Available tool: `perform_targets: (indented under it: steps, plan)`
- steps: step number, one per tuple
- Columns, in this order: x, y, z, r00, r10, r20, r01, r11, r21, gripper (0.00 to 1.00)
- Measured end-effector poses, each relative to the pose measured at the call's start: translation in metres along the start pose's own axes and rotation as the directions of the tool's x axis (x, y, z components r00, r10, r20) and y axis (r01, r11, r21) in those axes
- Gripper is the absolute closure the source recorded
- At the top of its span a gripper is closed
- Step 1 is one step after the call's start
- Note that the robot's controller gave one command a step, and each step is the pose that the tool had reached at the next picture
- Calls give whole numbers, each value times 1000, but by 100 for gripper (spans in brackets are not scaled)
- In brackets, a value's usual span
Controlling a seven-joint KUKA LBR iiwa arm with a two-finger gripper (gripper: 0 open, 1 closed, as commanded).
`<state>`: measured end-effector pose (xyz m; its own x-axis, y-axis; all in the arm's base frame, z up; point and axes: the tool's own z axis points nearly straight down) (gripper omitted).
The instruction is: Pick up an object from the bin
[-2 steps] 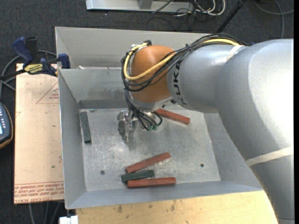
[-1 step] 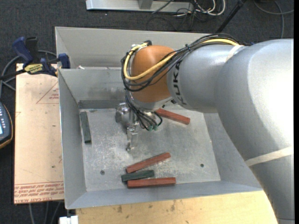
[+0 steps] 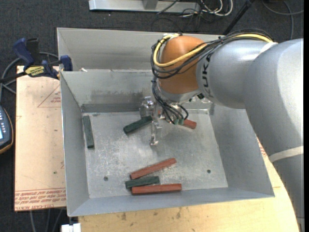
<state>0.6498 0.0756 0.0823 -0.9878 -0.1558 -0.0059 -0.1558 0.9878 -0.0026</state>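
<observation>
My gripper (image 3: 150, 128) hangs low over the middle of the bin, open, with one fingertip (image 3: 154, 140) close to the floor. A dark green stick (image 3: 136, 125) lies slanted just left of it, its right end reaching in between the fingers. A short red stick (image 3: 189, 124) pokes out to the right from under the gripper body, partly hidden.
Another dark green stick (image 3: 88, 131) lies along the left wall. Near the front lie a red stick (image 3: 152, 168), a dark green stick (image 3: 142, 182) and a second red stick (image 3: 157, 189) close together. The arm covers the bin's right rear.
</observation>
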Motion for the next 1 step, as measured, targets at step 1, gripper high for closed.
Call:
perform_targets:
  steps: [1]
  plan:
    - [-7, 21, 12, 997, -73, -2, 73, 997, -4, 0]
